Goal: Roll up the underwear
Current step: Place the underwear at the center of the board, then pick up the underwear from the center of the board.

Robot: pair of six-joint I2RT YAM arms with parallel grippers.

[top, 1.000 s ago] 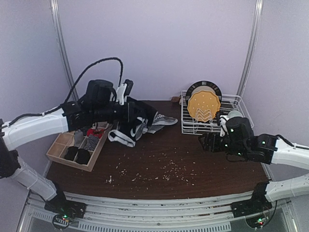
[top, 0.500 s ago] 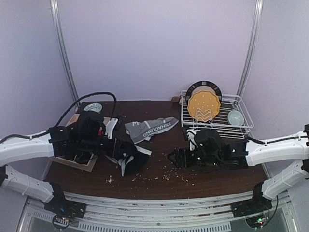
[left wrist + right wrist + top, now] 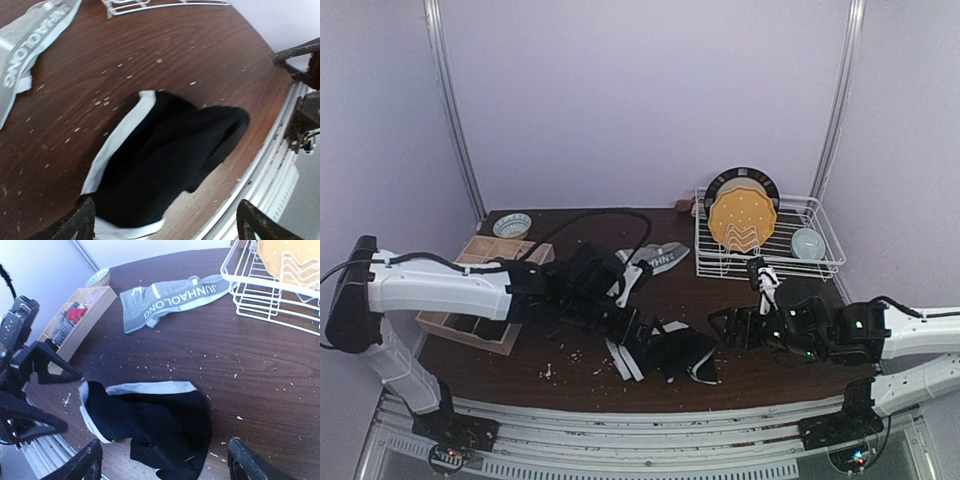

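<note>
A black underwear (image 3: 670,350) with a white waistband lies crumpled on the brown table (image 3: 740,290), near the front edge. My left gripper (image 3: 632,335) hangs just over its left end, open, with the cloth (image 3: 170,160) lying loose between the fingers (image 3: 82,225). My right gripper (image 3: 722,325) stands open just to the right of it, the black underwear (image 3: 155,422) below and between its fingertips (image 3: 250,465). A grey underwear with a white-lettered waistband (image 3: 655,258) lies flat farther back (image 3: 170,300).
A white wire dish rack (image 3: 770,262) stands at the back right, holding a yellow plate (image 3: 742,220) and a small bowl (image 3: 807,243). At the left sits a wooden organiser box (image 3: 75,320) with a patterned bowl (image 3: 512,225) behind it. Pale crumbs dot the table.
My left gripper brought the black underwear from the back left to the front middle and opened, leaving it on the table. The right arm swung in toward the middle, then drew back a little.
</note>
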